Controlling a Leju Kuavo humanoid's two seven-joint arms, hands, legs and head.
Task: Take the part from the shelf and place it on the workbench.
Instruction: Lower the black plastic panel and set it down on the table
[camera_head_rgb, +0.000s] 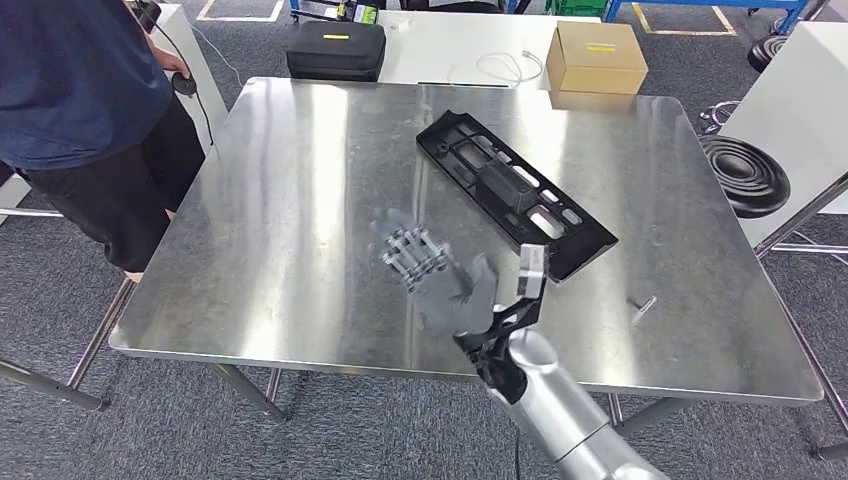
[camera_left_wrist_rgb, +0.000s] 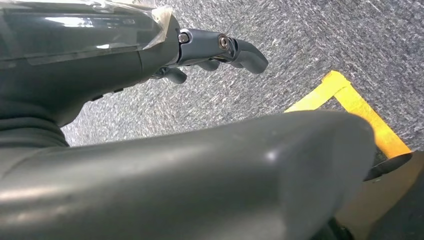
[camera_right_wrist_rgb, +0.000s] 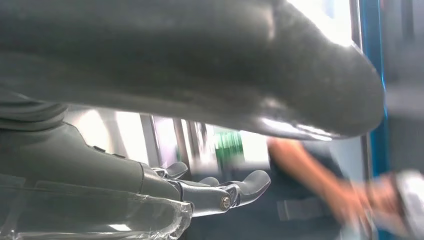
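The part (camera_head_rgb: 515, 190), a long black plastic panel with cut-outs, lies flat and diagonal on the steel workbench (camera_head_rgb: 300, 220). My right hand (camera_head_rgb: 430, 275) hovers over the bench a little in front of and left of the part, blurred, fingers spread, holding nothing. The right wrist view has its fingers (camera_right_wrist_rgb: 235, 190) extended and bare, with a person's blurred arm (camera_right_wrist_rgb: 320, 175) beyond. My left hand (camera_left_wrist_rgb: 220, 47) hangs over grey carpet with its fingers loosely extended and nothing in them.
A person in dark clothes (camera_head_rgb: 90, 110) stands at the bench's left far corner. A black case (camera_head_rgb: 335, 48) and a cardboard box (camera_head_rgb: 596, 57) sit on a white table behind. A small metal piece (camera_head_rgb: 642, 305) lies near the bench's right front. Black discs (camera_head_rgb: 745, 175) lie right.
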